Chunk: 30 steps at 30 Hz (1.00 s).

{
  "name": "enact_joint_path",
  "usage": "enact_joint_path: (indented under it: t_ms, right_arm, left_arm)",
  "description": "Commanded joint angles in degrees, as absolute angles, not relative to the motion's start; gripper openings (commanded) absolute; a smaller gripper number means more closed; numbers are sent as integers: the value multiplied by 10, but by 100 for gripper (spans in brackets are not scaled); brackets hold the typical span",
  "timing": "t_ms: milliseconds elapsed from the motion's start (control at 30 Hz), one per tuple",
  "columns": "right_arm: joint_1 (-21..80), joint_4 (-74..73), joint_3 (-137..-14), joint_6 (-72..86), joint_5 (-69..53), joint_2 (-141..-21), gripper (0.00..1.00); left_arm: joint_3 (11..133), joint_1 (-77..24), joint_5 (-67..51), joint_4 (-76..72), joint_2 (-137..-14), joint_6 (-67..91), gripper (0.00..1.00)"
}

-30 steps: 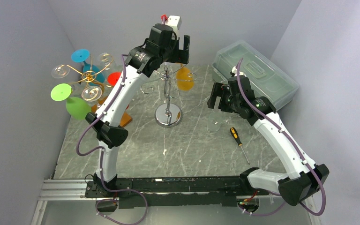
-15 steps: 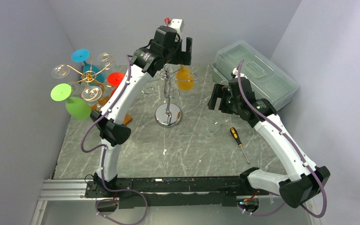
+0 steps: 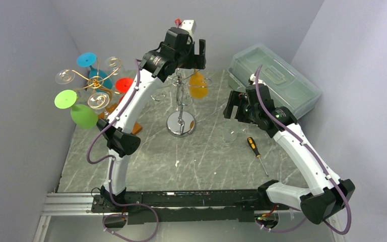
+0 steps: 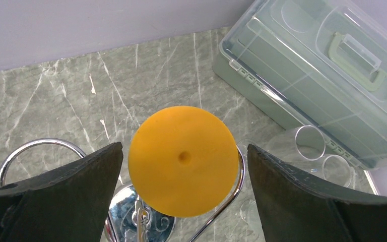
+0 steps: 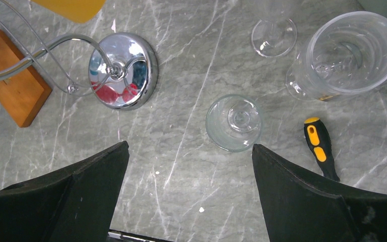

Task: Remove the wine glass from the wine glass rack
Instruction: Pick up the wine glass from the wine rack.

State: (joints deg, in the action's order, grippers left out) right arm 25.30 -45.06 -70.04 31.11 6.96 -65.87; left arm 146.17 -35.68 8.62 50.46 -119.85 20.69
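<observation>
A chrome wine glass rack (image 3: 181, 123) stands mid-table, and an orange wine glass (image 3: 198, 84) hangs upside down from one of its arms. My left gripper (image 3: 193, 55) hovers open just above that glass. In the left wrist view the glass's round orange foot (image 4: 184, 161) sits between the two spread fingers without touching either, resting in a chrome hook of the rack (image 4: 30, 148). My right gripper (image 3: 234, 108) hangs open over the table to the rack's right, with nothing between its fingers (image 5: 189, 148). The rack's base (image 5: 122, 70) shows to its left.
A gold rack (image 3: 94, 83) with several coloured and clear glasses stands at the left on a wooden block (image 5: 10, 85). A clear lidded box (image 3: 277, 78) sits at the back right. Clear glasses (image 5: 233, 122), a plastic cup (image 5: 350, 53) and a screwdriver (image 3: 256, 151) are under the right arm.
My left gripper has barely moved, staying over the orange glass. The right arm has not moved.
</observation>
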Motion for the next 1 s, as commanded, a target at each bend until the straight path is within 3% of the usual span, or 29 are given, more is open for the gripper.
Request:
enact_joint_path:
  t_ms: [0,567,967]
  right_arm:
    - [250,-427,-696,315,75,-647,95]
    - [250,-422,-692,318,71,-648,95]
    - [250,-418,-695,319,63,-654,95]
  left_arm:
    - [1466,-352,69,489,-1188,223,97]
    - [1465,-347,41,496,-1188,232,88]
    - [1462,-346,36,494,-1180,224,76]
